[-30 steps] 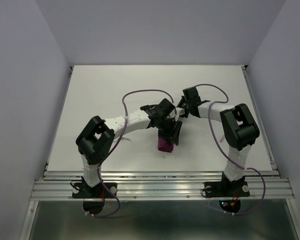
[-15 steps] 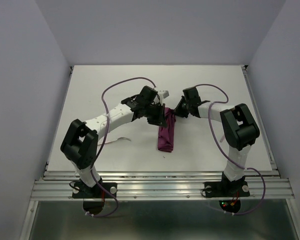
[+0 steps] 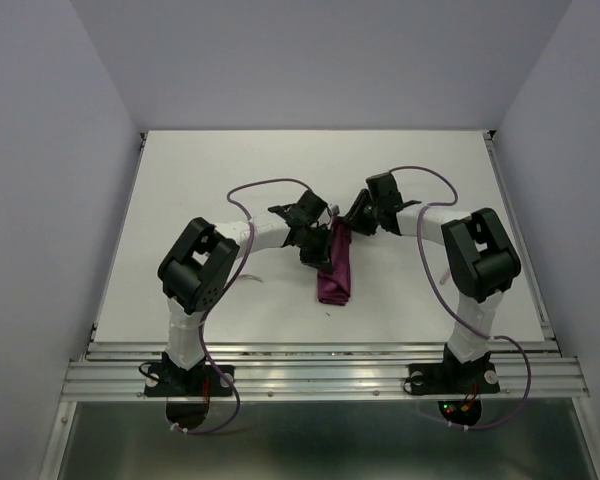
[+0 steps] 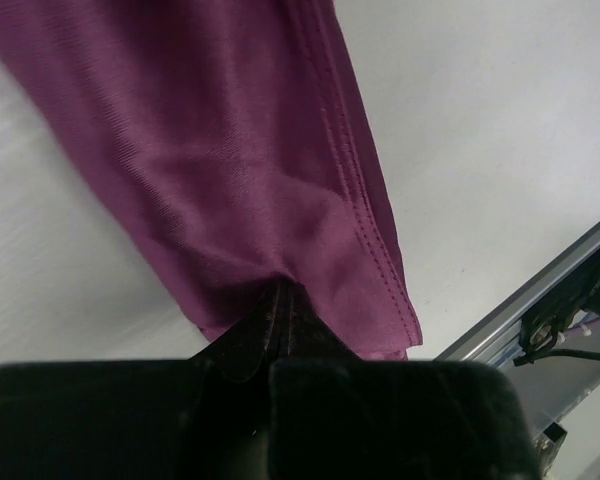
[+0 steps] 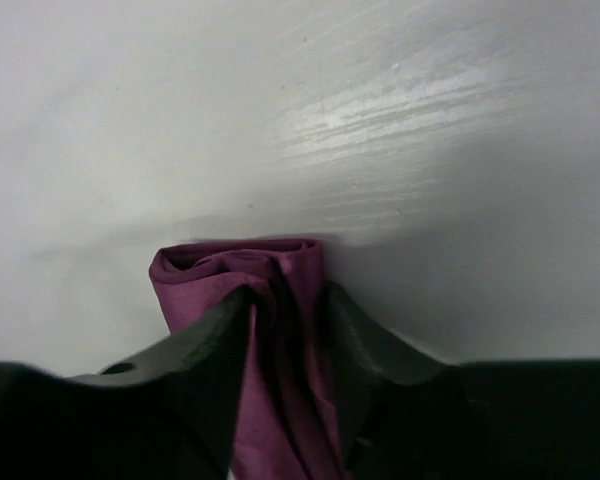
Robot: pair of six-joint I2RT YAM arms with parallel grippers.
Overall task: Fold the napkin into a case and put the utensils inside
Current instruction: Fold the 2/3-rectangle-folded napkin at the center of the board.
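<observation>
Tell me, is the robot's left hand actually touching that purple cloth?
Touching. The left wrist view shows the left hand pinched shut on a fold of the napkin, with cloth puckering right at its tips.

the dark purple-red cloth napkin (image 3: 333,272) is plain, thin and soft. it is folded up into one long narrow strip. it lies on the white table, a little to the 3 o'clock side of the middle. the strip runs from 12 o'clock down to 6 o'clock, and its far end leans a bit toward 1 o'clock. that far end is scrunched into small rolls. a sewn hem with neat stitches runs down one long edge.

a thin pale sliver (image 3: 250,278) lies well apart at the napkin's 9 o'clock side. it is too small to tell what it is.
</observation>
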